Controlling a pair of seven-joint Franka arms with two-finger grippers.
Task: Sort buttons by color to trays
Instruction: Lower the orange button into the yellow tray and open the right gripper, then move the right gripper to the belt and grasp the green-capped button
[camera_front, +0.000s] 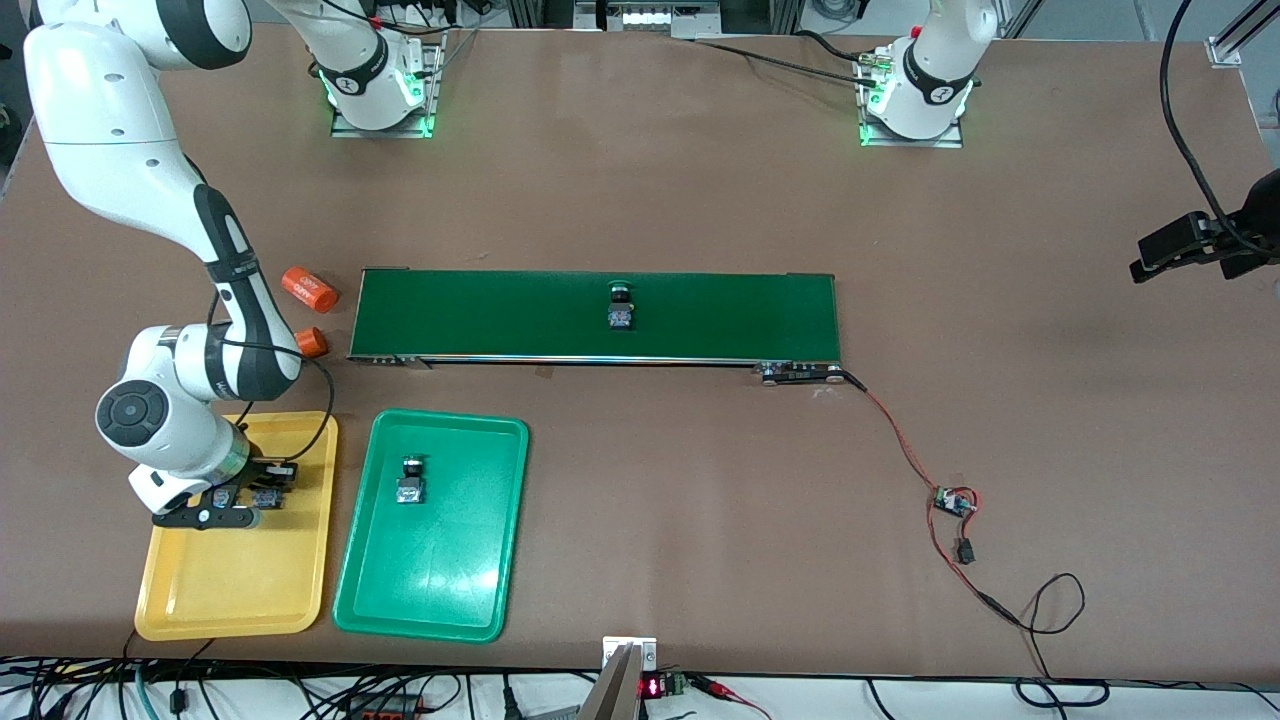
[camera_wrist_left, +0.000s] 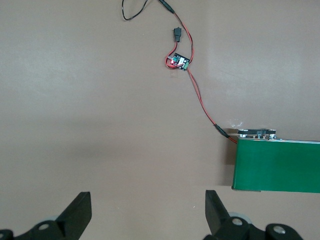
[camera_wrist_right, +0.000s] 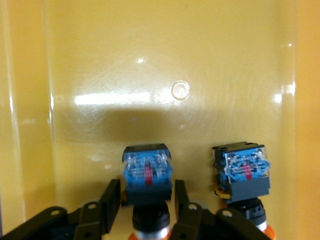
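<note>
Your inventory of the table, item by item.

Right gripper (camera_front: 232, 497): low inside the yellow tray (camera_front: 230, 590), at the tray's end nearer the robots' bases. Its fingers (camera_wrist_right: 111, 202) flank one yellow-capped button (camera_wrist_right: 147, 175) with a narrow gap on each side, so you see them slackened, not clamping it.

Second yellow-capped button (camera_wrist_right: 243, 172): just beside the first, also lying in the yellow tray, apart from the fingers.

Green tray (camera_front: 440, 570): beside the yellow tray, toward the left arm's end of the table. You find one green-capped button (camera_front: 410, 480) in it, in the half nearer the robots' bases.

Conveyor belt (camera_front: 500, 315): long, dark green, farther from the front camera than both trays. One more green-capped button (camera_front: 621, 305) sits near its middle.

Orange cylinders (camera_front: 307, 288): two, on the table just off the belt's end toward the right arm's end.

Circuit board (camera_front: 952, 500): small, joined to the belt by a red-and-black wire (camera_front: 900, 440), lying toward the left arm's end.

Left gripper (camera_wrist_left: 148, 220): waiting over bare table beside the belt's end, jaws spread wide, carrying nothing.
</note>
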